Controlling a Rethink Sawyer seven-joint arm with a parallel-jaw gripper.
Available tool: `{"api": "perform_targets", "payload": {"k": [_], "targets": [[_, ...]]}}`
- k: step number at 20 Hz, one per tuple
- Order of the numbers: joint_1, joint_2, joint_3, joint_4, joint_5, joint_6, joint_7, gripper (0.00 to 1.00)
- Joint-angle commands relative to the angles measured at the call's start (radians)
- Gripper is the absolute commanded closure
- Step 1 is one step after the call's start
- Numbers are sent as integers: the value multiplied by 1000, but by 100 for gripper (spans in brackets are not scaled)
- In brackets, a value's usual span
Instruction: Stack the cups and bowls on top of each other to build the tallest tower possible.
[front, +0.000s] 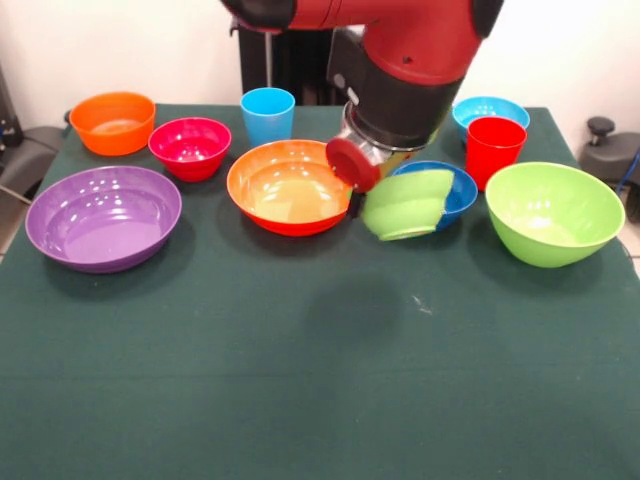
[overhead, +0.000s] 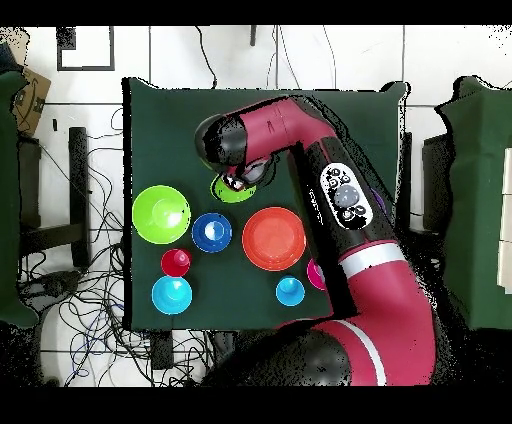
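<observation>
At the centre of the front view, the red and black arm's gripper held a small lime green glossy plastic bowl tilted above the green table, clamped on its rim, between the large orange bowl and the dark blue bowl.

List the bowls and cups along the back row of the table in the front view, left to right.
Small orange bowl → magenta-red bowl → light blue cup → light blue bowl, with the red cup just in front of it. The arm hides the stretch between the two light blue items.
</observation>
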Motion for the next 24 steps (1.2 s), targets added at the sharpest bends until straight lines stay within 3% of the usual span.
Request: {"api": "perform_targets", "payload": {"k": [1, 15, 24], "targets": [[42, 60, -90, -76, -140, 93, -227, 100], [5, -1, -83, 29, -135, 23, -242, 100], [11, -5, -84, 28, -144, 21, -235, 100]]}}
